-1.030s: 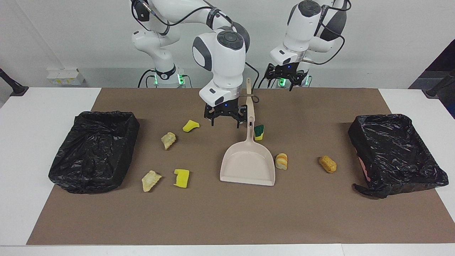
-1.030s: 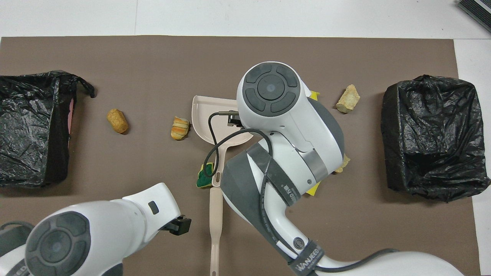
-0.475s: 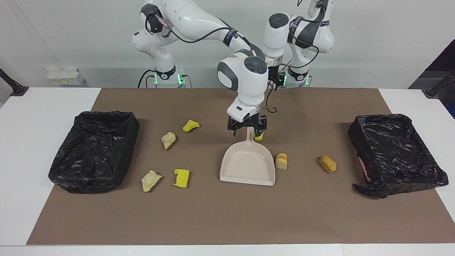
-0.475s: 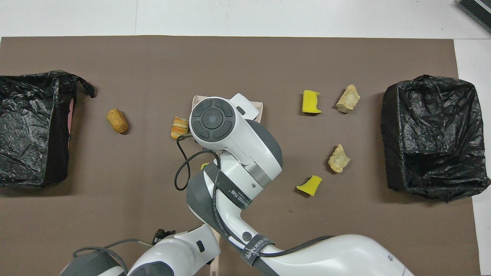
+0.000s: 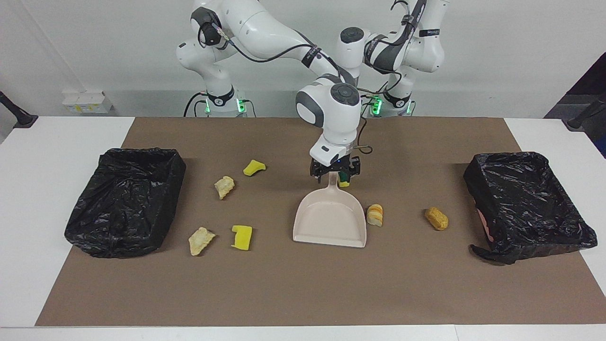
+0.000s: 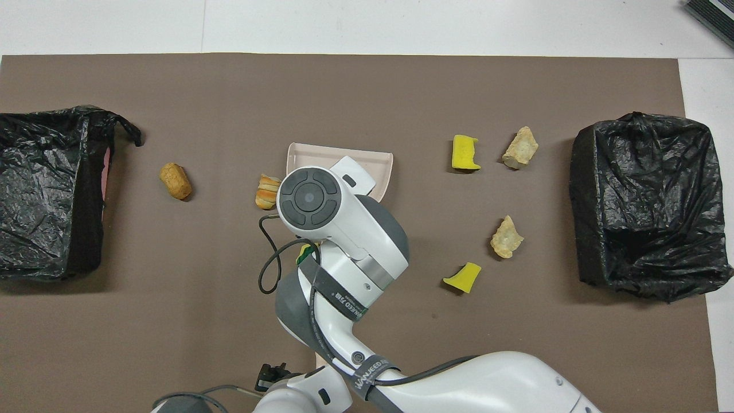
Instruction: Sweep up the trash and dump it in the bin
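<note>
Seven scraps of trash lie scattered around the dustpan [image 5: 330, 219] on the counter [image 5: 303, 293].
My right gripper [image 5: 334, 176] sits low over the dustpan's handle with its fingers apart and clamped on nothing; my left gripper [image 6: 274, 374] is moving down toward the near end of the handle, fingers also apart. Just beside the handle lies the green-yellow sponge [image 5: 345, 178], and the striped bread lump [image 5: 375, 214] almost touches the pan. The orange lump [image 5: 436, 218] lies toward my left arm's bin [image 5: 525, 206]. The yellow sponge pieces [image 5: 242, 237] and tan chunks [image 5: 224, 186] lie toward my right arm's bin [image 5: 125, 201].
</note>
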